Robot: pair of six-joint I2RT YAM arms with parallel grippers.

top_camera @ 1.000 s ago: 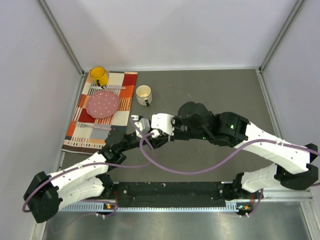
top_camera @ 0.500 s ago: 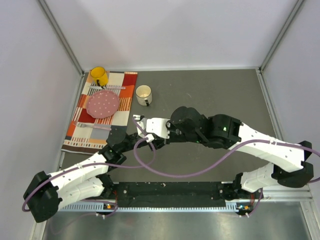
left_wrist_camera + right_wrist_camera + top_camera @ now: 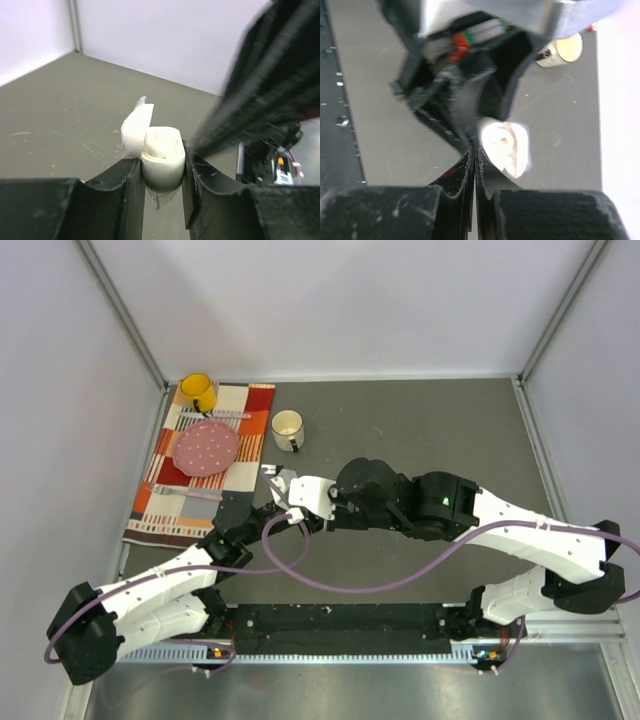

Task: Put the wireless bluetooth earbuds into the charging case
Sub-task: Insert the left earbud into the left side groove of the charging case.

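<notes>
Left gripper: my jaws clamp the white charging case by its sides, with the lid hinged up. Pale lumps in its wells may be the earbuds, but they are too blurred to confirm. Right gripper: my fingers are pressed together with nothing between them, tips just beside the case.

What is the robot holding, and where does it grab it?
The left gripper pinches the open charging case by the sides of its lower half. The right gripper is shut with nothing visible in it.
</notes>
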